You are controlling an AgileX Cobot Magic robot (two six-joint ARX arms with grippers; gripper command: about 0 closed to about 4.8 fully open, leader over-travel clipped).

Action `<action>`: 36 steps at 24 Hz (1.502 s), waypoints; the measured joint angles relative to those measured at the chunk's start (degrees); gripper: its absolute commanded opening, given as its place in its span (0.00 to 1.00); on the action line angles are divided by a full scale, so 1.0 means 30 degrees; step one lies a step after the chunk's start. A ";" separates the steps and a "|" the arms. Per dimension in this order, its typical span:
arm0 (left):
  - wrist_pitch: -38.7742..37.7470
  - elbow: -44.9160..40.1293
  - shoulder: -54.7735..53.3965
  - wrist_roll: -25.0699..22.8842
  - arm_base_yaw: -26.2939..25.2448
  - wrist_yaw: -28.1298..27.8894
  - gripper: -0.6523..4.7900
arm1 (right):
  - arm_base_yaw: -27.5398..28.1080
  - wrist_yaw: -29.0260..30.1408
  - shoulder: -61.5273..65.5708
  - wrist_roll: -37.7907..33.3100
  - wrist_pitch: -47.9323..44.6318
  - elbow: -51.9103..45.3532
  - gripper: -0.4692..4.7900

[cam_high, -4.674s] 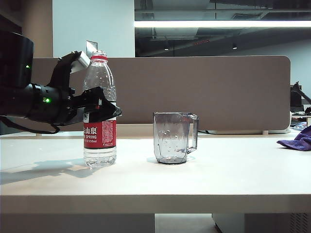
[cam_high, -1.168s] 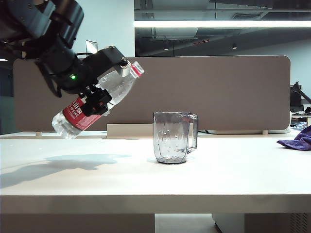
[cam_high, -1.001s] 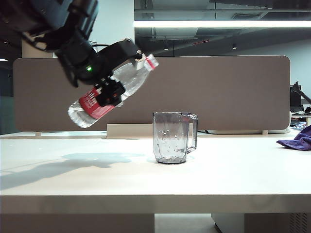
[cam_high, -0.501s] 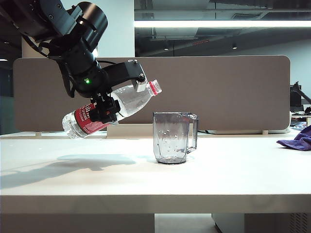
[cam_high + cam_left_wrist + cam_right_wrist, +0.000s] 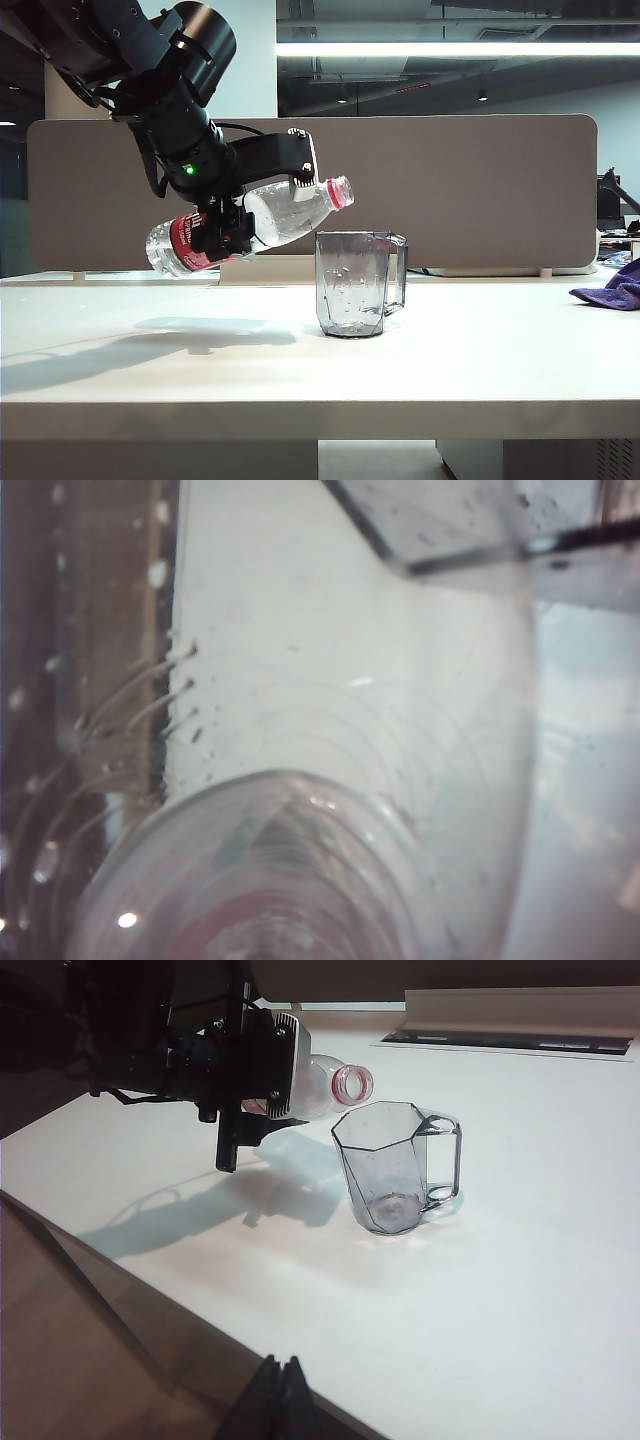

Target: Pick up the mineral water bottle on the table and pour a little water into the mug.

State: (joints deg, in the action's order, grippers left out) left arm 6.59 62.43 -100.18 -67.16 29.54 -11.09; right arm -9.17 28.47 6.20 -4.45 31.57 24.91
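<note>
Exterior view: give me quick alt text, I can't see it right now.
The left hand holds the mineral water bottle tilted in the air, its open mouth just above the left rim of the empty-looking mug on the white table. A purple cloth lies far right.

The clear ribbed mineral water bottle [image 5: 300,880] fills the near field, blurred, droplets clinging inside. Beyond it lie the white table [image 5: 330,630] and a corner of the mug [image 5: 450,520].

Left claw [image 5: 235,215] tipped bottle [image 5: 255,222] flatter, mouth now over mug [image 5: 360,283].
</note>
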 measured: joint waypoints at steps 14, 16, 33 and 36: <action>0.0882 0.0175 -0.0087 -0.3300 -0.0051 -0.1406 0.57 | 0.0000 0.0015 0.0000 -0.0007 -0.0015 0.0000 0.07; 0.1158 0.0393 -0.0240 -0.3825 -0.0051 -0.1574 0.56 | -0.0007 0.0015 0.0007 -0.0007 -0.0015 0.0000 0.07; 0.2623 0.1392 -0.1020 -0.8204 -0.0051 -0.2178 0.56 | 0.0000 0.0313 -0.0007 0.0000 -0.0044 0.0000 0.07; 0.2958 0.1392 -0.1020 -0.9056 -0.0051 -0.2178 0.56 | -0.0007 0.0328 -0.0007 0.0000 -0.0044 0.0000 0.07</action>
State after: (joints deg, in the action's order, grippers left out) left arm 15.46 66.61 -103.24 -94.32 29.39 -17.63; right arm -9.19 29.45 6.17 -4.45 31.44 24.91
